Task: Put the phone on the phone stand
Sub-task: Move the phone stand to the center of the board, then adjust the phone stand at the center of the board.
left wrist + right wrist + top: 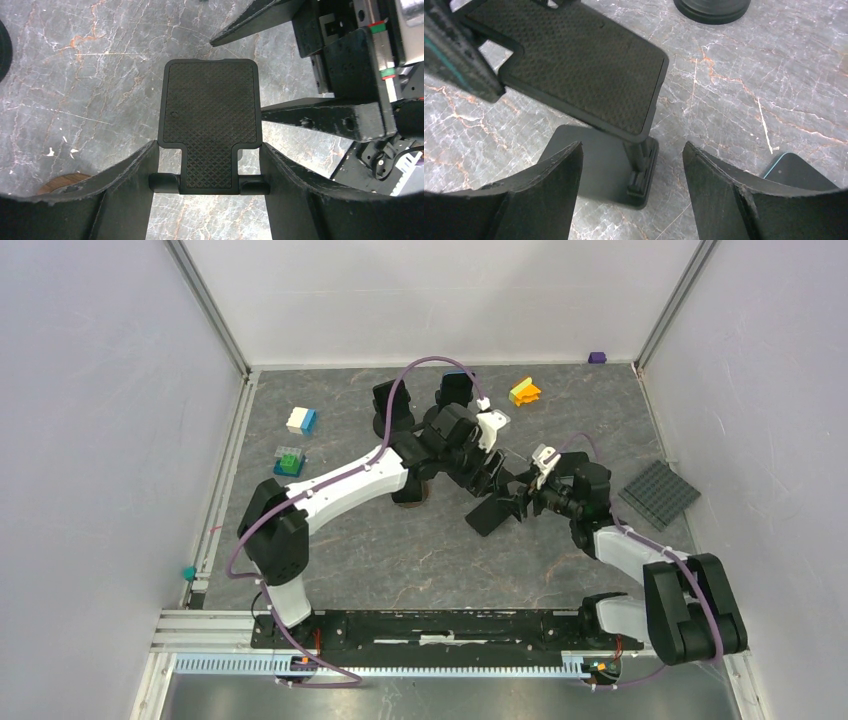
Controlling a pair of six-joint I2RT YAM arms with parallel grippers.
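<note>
Table (400, 560): gray marble, white & orange veins. Phone stand (210, 115): blk, diamond-pattern pad. Phone (796, 172): dark, teal edge. White/blue block (301, 420); green-on-teal block (289, 462); yellow/orange block (524, 391); purple block (597, 357). Studded plate (659, 494): dk gray. Cable (440, 358): purple.

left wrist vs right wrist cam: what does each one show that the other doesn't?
Left wrist only: the phone stand from above with its lip hooks, and fingers of the right gripper beside its plate. Right wrist only: the stand's base and a teal-edged corner, probably the phone. Both: the stand's textured plate, the marble table, and each camera's own jaws open (left gripper, right gripper).
</note>
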